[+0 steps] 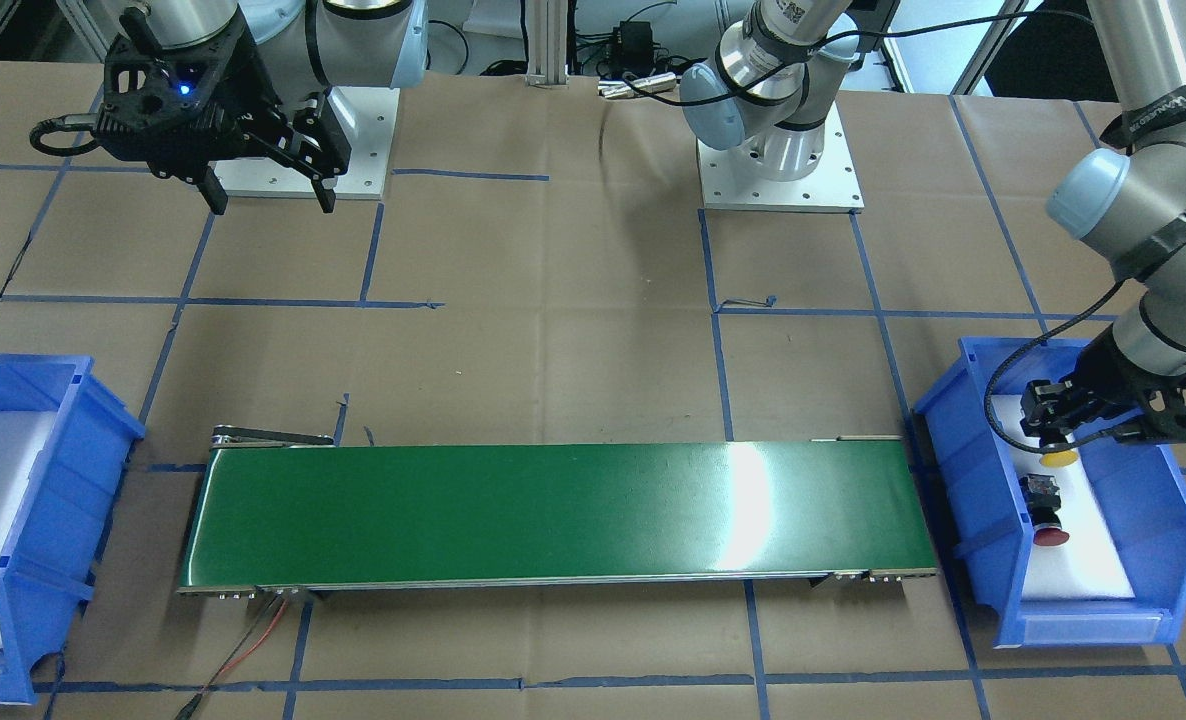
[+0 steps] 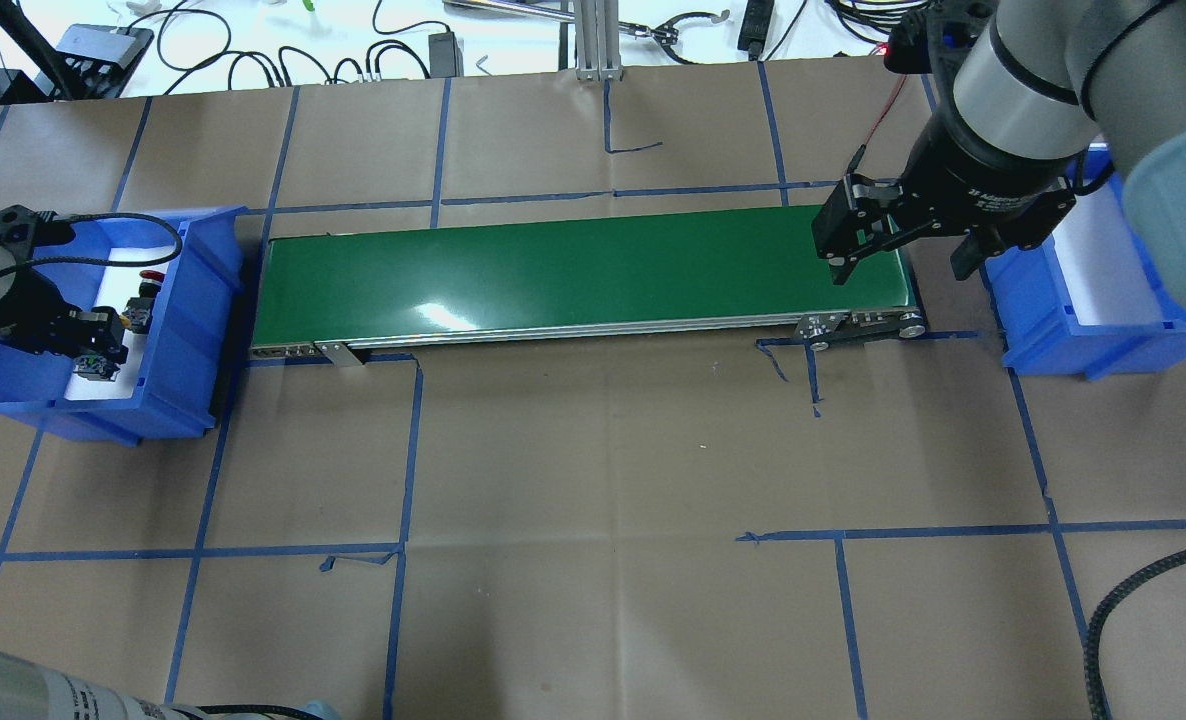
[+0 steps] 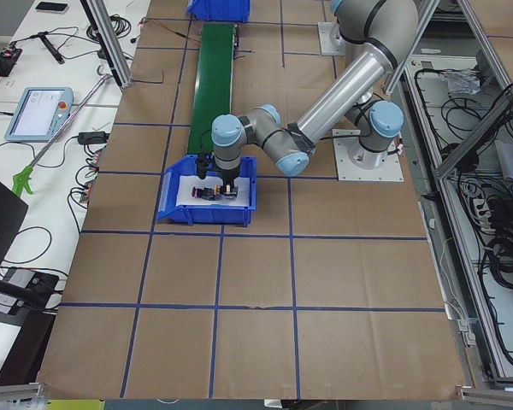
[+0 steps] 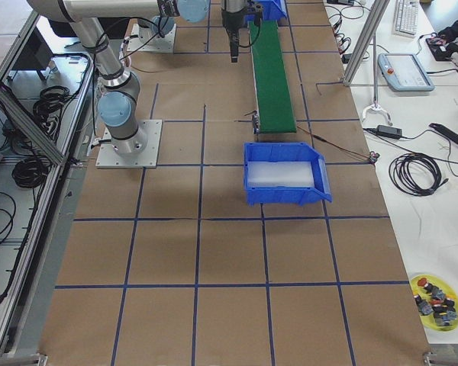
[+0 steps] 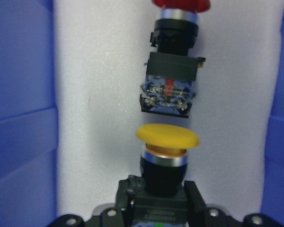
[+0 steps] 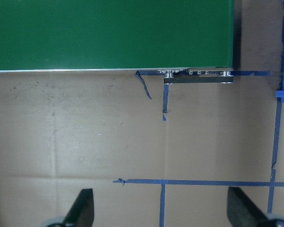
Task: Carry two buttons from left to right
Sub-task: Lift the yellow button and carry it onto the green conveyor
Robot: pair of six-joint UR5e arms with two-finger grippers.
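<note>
The yellow button (image 5: 167, 136) lies on the white foam in the left blue bin (image 1: 963, 480), its cap towards the red button (image 5: 173, 90) just beyond it. My left gripper (image 5: 158, 196) is down in the bin, and its fingers (image 5: 193, 195) are shut on the yellow button's black body. In the front-facing view the left gripper (image 1: 1053, 420) sits just behind the yellow cap (image 1: 1058, 458), with the red button (image 1: 1048, 515) in front. My right gripper (image 2: 903, 260) hangs open and empty above the table beside the conveyor's right end; its fingertips (image 6: 83, 208) stand wide apart.
A green conveyor belt (image 2: 573, 270) runs between the left bin (image 2: 203, 300) and the right blue bin (image 2: 1053, 320), which holds only white foam. Brown paper with blue tape lines covers the table (image 2: 603, 480).
</note>
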